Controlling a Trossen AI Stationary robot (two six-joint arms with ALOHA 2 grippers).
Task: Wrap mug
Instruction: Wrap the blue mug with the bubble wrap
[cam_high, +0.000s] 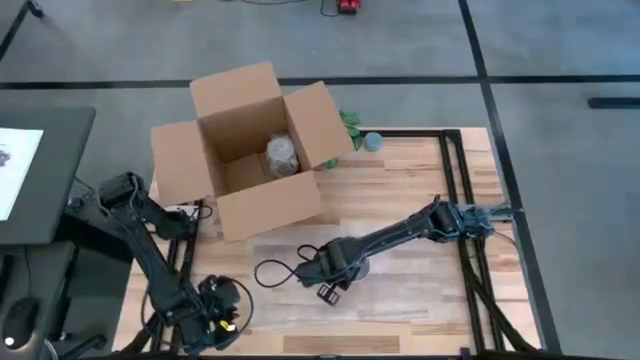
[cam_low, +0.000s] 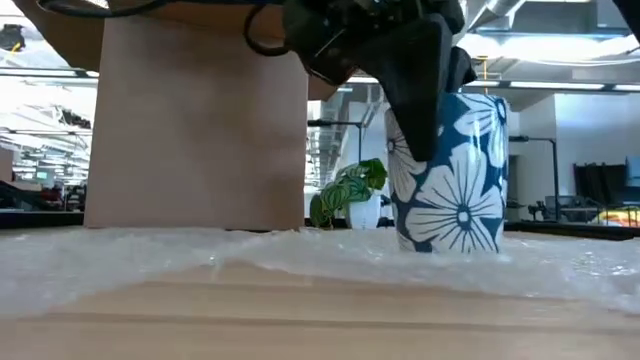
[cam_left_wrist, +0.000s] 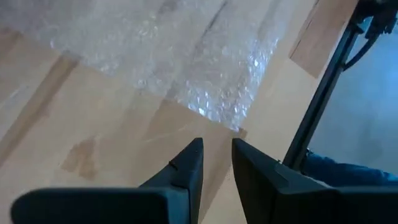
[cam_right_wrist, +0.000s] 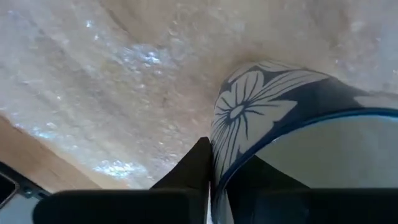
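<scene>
A: While the right gripper (cam_right_wrist: 214, 180) has its fingers clamped over the mug's rim, one inside and one outside the wall, where does the mug (cam_low: 452, 172) sit?

B: Directly under those jaws, upright on the bubble wrap (cam_low: 300, 262). Seen from table height its base looks to be on the sheet or just short of it; I can't tell which. Its long axis is vertical, mouth up, so the wrist comes at it from above.

A: And the sheet from there?

B: It spreads outward from the mug on every side, across the table (cam_high: 420, 200) toward the left arm. To my eye the wrapping turns on that: the sheet has to come up around a standing mug, or the mug has to go over onto its side and roll.

A: Which arm is nearer the loose edge?

B: The left gripper (cam_left_wrist: 216, 163), jaws narrowly parted and empty, hangs over bare wood just beside a corner of the sheet. The mug is well apart from it.

A: Anything else close by?

B: A box (cam_high: 255, 150) stands open behind the sheet, with a plant (cam_low: 348, 192) near it
</scene>
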